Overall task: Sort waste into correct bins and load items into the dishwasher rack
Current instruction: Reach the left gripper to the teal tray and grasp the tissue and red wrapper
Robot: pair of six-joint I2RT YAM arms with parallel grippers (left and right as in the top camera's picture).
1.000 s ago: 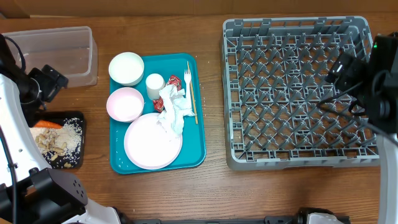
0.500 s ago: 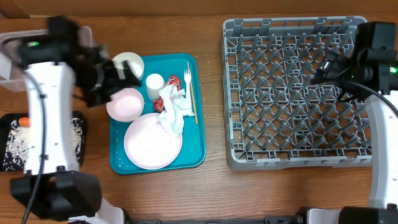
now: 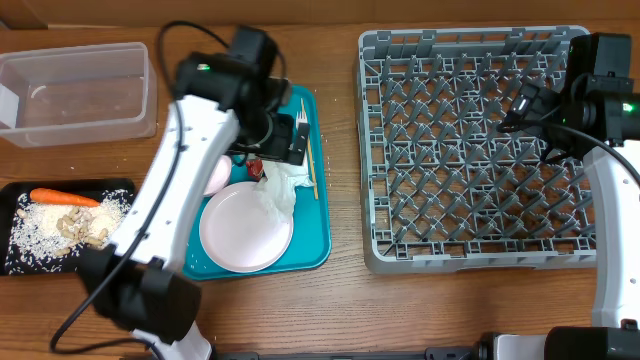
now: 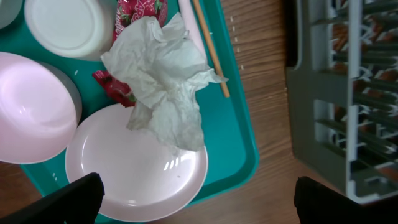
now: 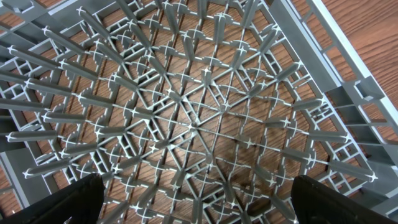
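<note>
My left gripper [image 3: 283, 148] hangs open over the teal tray [image 3: 315, 245], and in the left wrist view its gripper [image 4: 199, 202] has nothing between the jaws. Below it lie the crumpled napkin [image 4: 165, 84], the red wrapper [image 4: 115, 90], the pink plate [image 4: 134, 171], a pink bowl [image 4: 28, 115], the white cup [image 4: 68, 25] and the wooden stick [image 4: 211, 50]. The napkin [image 3: 285, 185] overlaps the plate [image 3: 245, 228]. Over the grey rack [image 3: 470, 150] my right gripper [image 3: 520, 105] is open and empty, with only the peg lattice [image 5: 199, 112] beneath it.
A clear tub [image 3: 148, 90] stands empty at the back left. The black tray [image 3: 20, 190] at the left edge holds a carrot [image 3: 62, 197], rice [image 3: 35, 225] and beige scraps [image 3: 80, 228]. Bare wood runs between the teal tray and the rack.
My left arm has swung right, from the table's left side to above the teal tray, uncovering the black tray. The right arm shifted slightly over the rack.
</note>
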